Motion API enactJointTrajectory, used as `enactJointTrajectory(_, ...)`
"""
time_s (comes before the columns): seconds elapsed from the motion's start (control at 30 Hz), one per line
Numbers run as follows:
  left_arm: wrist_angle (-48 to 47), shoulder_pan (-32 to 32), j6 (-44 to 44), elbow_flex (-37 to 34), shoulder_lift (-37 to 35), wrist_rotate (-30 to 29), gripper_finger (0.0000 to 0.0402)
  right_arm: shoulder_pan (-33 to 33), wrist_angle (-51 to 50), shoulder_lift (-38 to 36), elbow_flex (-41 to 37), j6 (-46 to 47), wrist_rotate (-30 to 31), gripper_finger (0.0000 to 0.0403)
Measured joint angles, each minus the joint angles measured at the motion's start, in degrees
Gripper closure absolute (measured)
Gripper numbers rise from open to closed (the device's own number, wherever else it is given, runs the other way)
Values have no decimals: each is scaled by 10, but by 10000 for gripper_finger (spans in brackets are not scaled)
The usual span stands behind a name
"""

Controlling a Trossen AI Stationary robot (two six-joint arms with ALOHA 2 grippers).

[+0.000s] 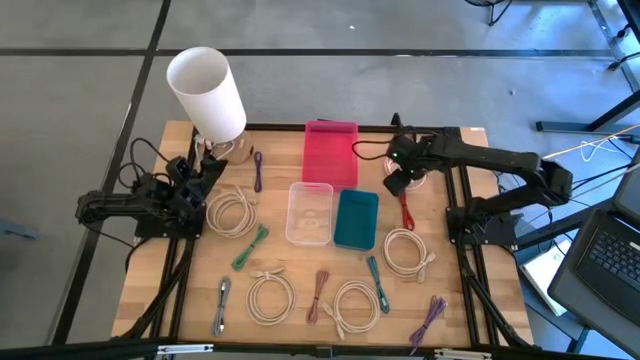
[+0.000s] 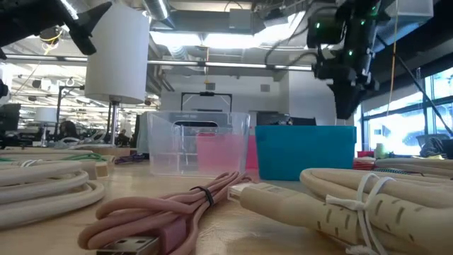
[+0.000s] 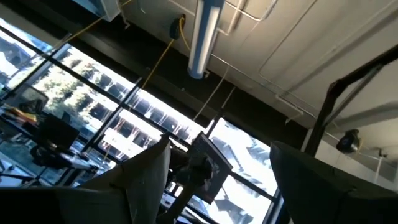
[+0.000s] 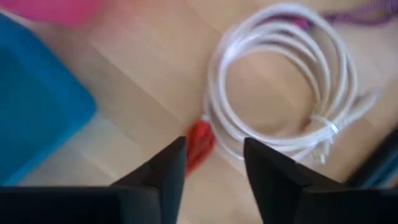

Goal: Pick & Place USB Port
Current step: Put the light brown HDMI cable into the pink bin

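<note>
From above, your right gripper (image 1: 398, 184) hangs over the red cable (image 1: 406, 208), just right of the teal bin (image 1: 356, 220); the left gripper (image 1: 205, 163) waits by the white cylinder (image 1: 207, 92). At table height, a pink cable (image 2: 170, 216) lies in front of the clear bin (image 2: 195, 142). Past the right wrist, parted fingers (image 4: 166, 167) hold nothing above the red cable's end (image 4: 199, 144), beside a white coil (image 4: 286, 87). The left fingers (image 3: 149, 177) gape empty. No writing is readable.

A big white lamp stands at the far left corner of the wooden table (image 1: 470, 320). A laptop (image 1: 606, 262) sits off the table on the right. The grey floor (image 1: 80, 110) lies all around. Far windows (image 2: 403, 120) let in bright light.
</note>
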Motion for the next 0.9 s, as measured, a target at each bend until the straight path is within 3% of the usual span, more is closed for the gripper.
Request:
enactJointTrajectory(0.2,-6,0,-6,0,0,-3,132,-40,17,39,0,-40,0,194)
enactJointTrajectory(0.47,-6,0,0,0,0,-4,132,-68,76,103,0,-87,-2,192)
enactJointTrajectory(0.9,-11,0,-19,0,0,-5,132,-73,132,237,0,-91,-15,196)
